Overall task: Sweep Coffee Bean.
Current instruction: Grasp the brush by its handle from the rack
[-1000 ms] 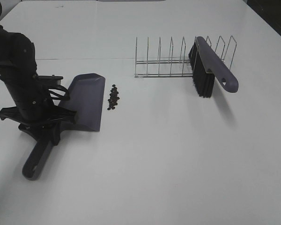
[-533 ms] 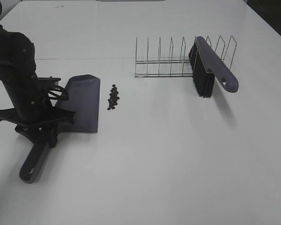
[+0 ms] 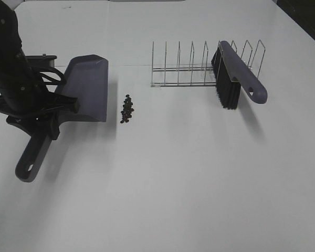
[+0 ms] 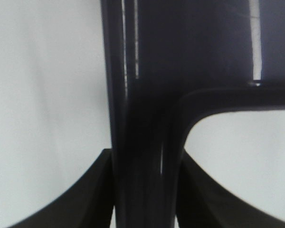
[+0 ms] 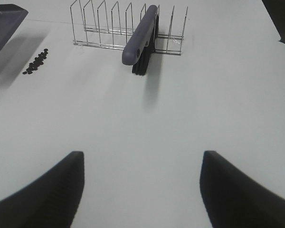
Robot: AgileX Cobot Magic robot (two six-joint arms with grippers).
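Left gripper (image 3: 42,122) is pressing its jaws together on the handle of the dustpan (image 3: 89,86) (the left wrist view is showing only that dark handle between the fingers, and nothing of the beans). The pan's open lip is facing right, toward the coffee bean (image 3: 127,109) pile. The pile is lying on the table (image 3: 189,184) just beside the lip but apart from it. Its long axis is running roughly parallel to the lip, so a sweep coming from the right would be pushing the beans straight in. Whether the lip is touching the table cannot be told; its shadow is suggesting a raised pan. Further right, the brush (image 3: 240,73) is leaning in the wire rack (image 3: 178,83), its handle end pointing toward the right gripper (image 5: 142,187). That gripper is standing spread and empty, outside the exterior view, and is sitting nearer the brush.
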